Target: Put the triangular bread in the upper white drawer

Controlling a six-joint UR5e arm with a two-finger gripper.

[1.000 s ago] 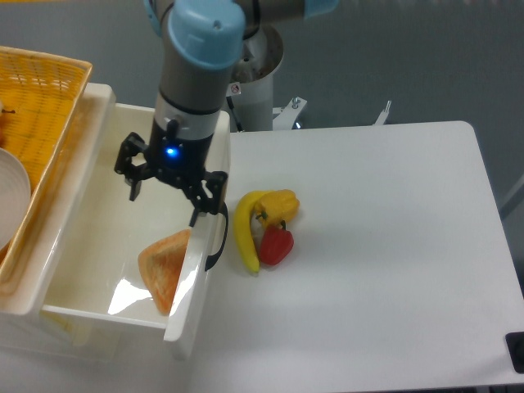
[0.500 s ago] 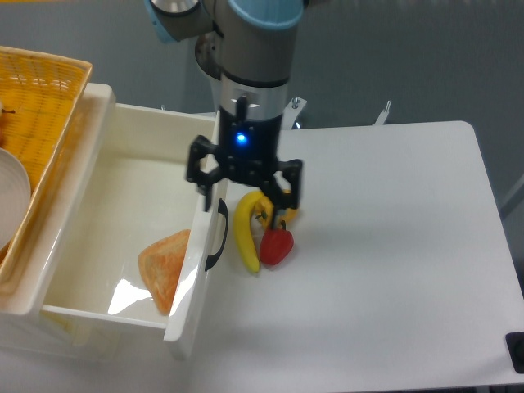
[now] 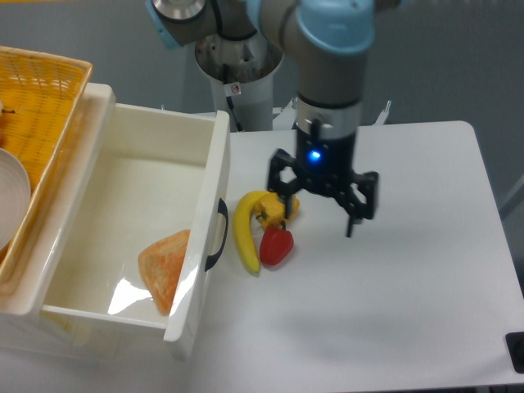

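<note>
The triangular bread [image 3: 164, 266] lies inside the upper white drawer [image 3: 123, 176], near its front right wall, partly hidden by that wall. The drawer is pulled open, its dark curved handle [image 3: 215, 236] facing the table. My gripper [image 3: 321, 206] hangs open above the white table, to the right of the drawer, with nothing between its fingers. It stands just right of the yellow pepper.
A banana [image 3: 244, 229], a yellow bell pepper [image 3: 278, 205] and a red pepper [image 3: 275, 244] lie together beside the drawer front. A yellow woven basket [image 3: 41, 106] with a white dish sits over the drawer unit at far left. The table's right edge [image 3: 495, 213] is well away from the gripper.
The gripper has travelled right, from above the drawer, across its front wall and the fruit, to over the table. It stays open. The bread has stayed in the drawer.
</note>
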